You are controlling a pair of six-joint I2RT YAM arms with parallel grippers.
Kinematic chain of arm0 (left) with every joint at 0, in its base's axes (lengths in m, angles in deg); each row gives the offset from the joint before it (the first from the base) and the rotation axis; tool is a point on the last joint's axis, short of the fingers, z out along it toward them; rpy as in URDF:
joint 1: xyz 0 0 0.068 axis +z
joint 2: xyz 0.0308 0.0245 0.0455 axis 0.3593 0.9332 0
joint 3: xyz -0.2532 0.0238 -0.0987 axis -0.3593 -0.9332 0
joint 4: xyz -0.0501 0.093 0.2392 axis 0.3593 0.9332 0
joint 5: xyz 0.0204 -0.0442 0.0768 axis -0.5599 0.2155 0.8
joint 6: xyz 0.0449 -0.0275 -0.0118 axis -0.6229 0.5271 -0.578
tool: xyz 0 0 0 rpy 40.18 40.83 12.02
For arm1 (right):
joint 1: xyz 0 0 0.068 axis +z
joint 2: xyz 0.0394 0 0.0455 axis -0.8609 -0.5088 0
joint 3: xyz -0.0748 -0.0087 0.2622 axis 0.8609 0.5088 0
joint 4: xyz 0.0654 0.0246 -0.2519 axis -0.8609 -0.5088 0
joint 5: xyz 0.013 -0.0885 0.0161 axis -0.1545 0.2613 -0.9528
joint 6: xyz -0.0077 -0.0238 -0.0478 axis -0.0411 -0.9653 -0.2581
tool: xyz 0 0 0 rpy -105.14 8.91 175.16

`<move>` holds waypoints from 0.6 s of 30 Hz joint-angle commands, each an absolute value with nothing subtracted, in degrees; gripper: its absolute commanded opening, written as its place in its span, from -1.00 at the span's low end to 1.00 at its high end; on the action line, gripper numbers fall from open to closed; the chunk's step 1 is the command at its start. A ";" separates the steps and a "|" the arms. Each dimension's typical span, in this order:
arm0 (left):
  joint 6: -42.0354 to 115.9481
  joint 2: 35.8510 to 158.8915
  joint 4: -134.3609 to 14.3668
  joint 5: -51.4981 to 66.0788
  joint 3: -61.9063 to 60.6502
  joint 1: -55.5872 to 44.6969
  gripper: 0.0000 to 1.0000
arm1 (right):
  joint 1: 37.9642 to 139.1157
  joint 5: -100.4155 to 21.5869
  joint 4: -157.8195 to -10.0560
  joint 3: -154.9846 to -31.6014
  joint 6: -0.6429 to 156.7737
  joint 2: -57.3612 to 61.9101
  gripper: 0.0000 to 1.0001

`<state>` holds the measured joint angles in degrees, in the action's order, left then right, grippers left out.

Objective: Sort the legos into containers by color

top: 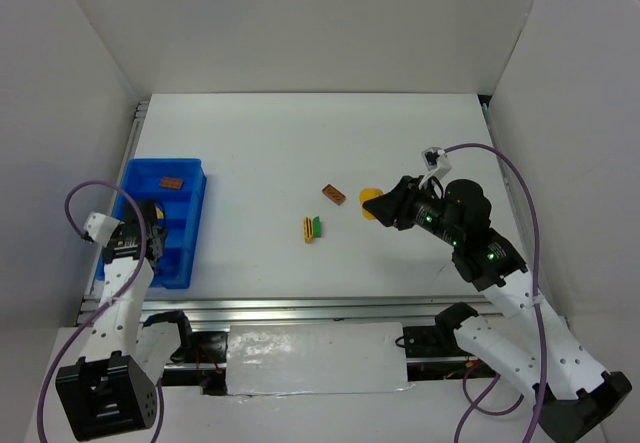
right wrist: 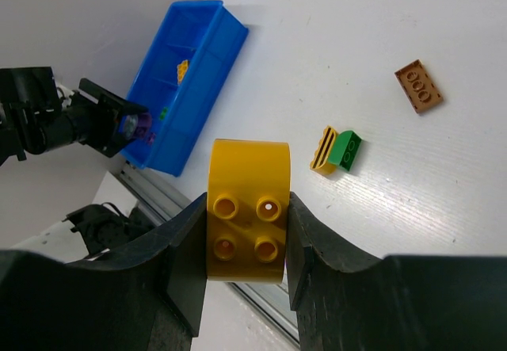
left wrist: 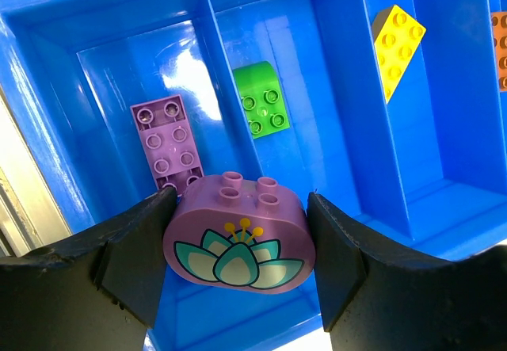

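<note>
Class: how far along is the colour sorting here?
Done: a purple brick, green brick, yellow brick and orange brick occupy separate blue tray compartments. In hand: left gripper holds a flower brick over it; right gripper holds a curved yellow brick. Left: brown brick and yellow-green pair on the table.

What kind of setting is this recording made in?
Probably a lab test cell: white panels wall in a white table, the left arm and right arm mount on a metal rail, and the props are toy bricks and a blue tray.
</note>
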<state>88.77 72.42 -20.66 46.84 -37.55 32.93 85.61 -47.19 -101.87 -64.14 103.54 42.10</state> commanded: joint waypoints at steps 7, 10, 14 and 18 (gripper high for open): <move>89.18 71.97 -22.03 47.98 -38.26 33.18 -1.00 | 85.25 -46.89 -100.04 -65.21 102.54 42.93 -1.00; 89.36 71.71 -21.86 48.16 -38.17 33.27 -1.00 | 85.34 -46.80 -100.13 -65.30 102.54 43.10 -1.00; 90.33 71.89 -20.98 48.51 -37.55 33.36 -1.00 | 85.25 -47.07 -100.22 -65.30 102.54 43.45 -1.00; 90.85 73.55 -20.28 47.81 -35.71 33.45 -1.00 | 85.25 -47.33 -100.22 -65.47 102.45 43.63 -1.00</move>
